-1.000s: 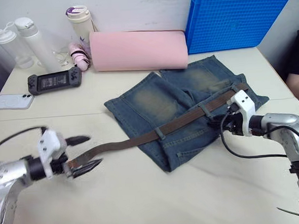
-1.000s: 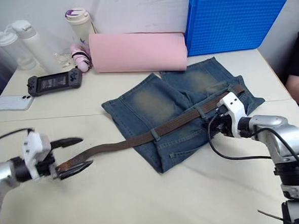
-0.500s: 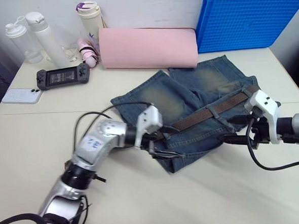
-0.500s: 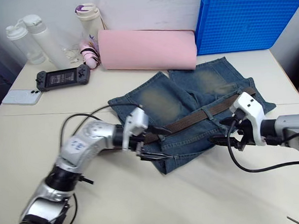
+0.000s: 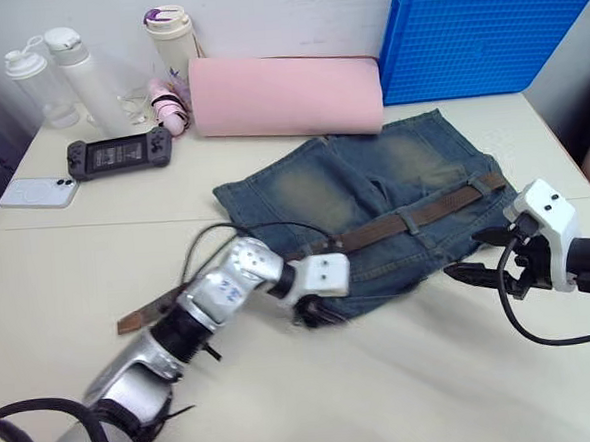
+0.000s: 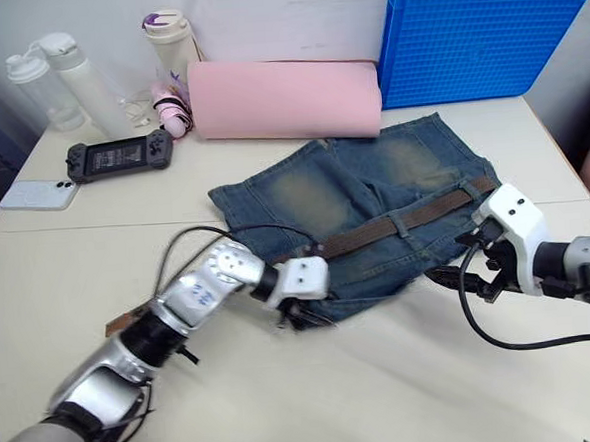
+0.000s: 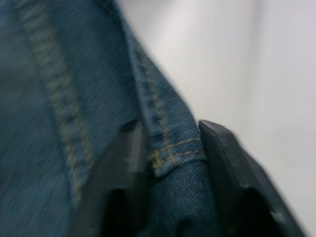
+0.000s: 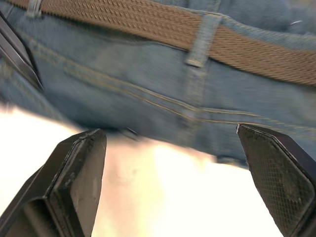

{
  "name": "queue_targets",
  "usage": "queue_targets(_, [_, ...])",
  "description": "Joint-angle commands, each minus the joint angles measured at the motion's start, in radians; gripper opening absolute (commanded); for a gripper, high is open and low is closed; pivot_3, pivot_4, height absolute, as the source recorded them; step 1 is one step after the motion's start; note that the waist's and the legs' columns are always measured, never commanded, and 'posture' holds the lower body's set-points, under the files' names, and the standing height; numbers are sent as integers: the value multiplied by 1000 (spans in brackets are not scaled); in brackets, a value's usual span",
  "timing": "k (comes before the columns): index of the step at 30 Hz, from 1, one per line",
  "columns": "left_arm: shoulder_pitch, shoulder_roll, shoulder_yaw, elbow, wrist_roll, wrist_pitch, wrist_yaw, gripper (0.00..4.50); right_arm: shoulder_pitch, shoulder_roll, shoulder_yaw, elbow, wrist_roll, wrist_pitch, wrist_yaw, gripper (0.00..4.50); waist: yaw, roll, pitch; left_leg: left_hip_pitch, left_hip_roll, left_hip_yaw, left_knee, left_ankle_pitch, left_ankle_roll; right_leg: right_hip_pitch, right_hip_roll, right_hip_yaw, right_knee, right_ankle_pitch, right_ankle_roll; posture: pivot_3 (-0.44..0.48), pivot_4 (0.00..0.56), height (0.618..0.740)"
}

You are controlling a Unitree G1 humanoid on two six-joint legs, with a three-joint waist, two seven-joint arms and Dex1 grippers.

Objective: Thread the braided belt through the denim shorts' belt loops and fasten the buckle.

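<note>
The denim shorts (image 5: 373, 181) lie flat in the middle of the table. The braided belt (image 5: 429, 208) runs along their waistband under the belt loops (image 5: 407, 219), and one loop (image 8: 200, 37) shows close up. The belt's brown tail (image 5: 141, 316) lies loose on the table to the left. The buckle is out of view. My left gripper (image 5: 311, 315) is at the shorts' near corner, closing on the stitched hem (image 7: 170, 148). My right gripper (image 5: 467, 256) hovers just off the shorts' right edge, open and empty.
A pink roll (image 5: 285, 93) and a blue crate (image 5: 484, 29) stand behind the shorts. At the far left are bottles (image 5: 76, 74), a cup (image 5: 168, 33), a game controller (image 5: 119, 154) and a phone (image 5: 35, 192). Bare table lies in front of the shorts.
My left arm left the belt's tail, swung right to the shorts' near corner and began closing on the hem. My right gripper opened wide and drew back off the shorts. The camera shifted slightly.
</note>
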Motion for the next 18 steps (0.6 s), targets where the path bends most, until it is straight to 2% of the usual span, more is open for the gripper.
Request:
queue_targets(1, [-2, 97, 90, 95, 12, -113, -85, 9, -61, 22, -15, -15, 82, 43, -5, 4500, 0, 0, 0, 0, 0, 0, 0, 0, 0, 0, 0, 0, 0, 0, 0, 0, 150, 740])
queue_targets(6, [-33, 215, 225, 330, 0, -320, -166, 9, -140, 53, 29, 46, 101, 48, -28, 4500, -5, 0, 0, -2, 0, 0, 0, 0, 0, -3, 0, 0, 1, 0, 0, 0, 150, 740])
queue_targets(9, [-40, 271, 246, 452, 61, -429, -160, 9, -186, 93, 42, 90, 104, 43, -60, 4500, -9, 0, 0, -3, -1, 0, 0, 0, 0, -4, -1, 0, 3, 0, 0, 0, 150, 740])
queue_targets(12, [-30, 305, 286, 511, 89, -464, -116, 9, -219, 131, 27, 125, 122, 54, -89, 4500, -13, 0, 0, -3, -1, 0, -1, 0, 0, -5, -2, 0, 5, 0, 0, 0, 150, 740])
queue_targets(15, [13, 319, 352, 476, 29, -381, -123, 9, -232, 152, 35, 150, 116, 45, -109, 4500, -15, 0, 0, -4, -2, 0, -1, 0, 0, -7, -2, 0, 7, 0, 0, 0, 150, 740])
queue_targets(17, [56, 320, 420, 387, -70, -232, -150, 995, -245, 167, 43, 162, 118, 44, -124, 4500, -18, 0, 0, -4, -2, 1, -1, 0, 0, -11, -2, 2, 13, 0, 0, 0, 150, 740])
queue_targets(18, [76, 322, 450, 340, -117, -158, -165, 1275, -253, 174, 44, 168, 122, 44, -130, 4500, -19, 0, 0, -4, -2, 2, -1, 0, 0, -12, -3, 2, 15, 0, 0, 0, 150, 740])
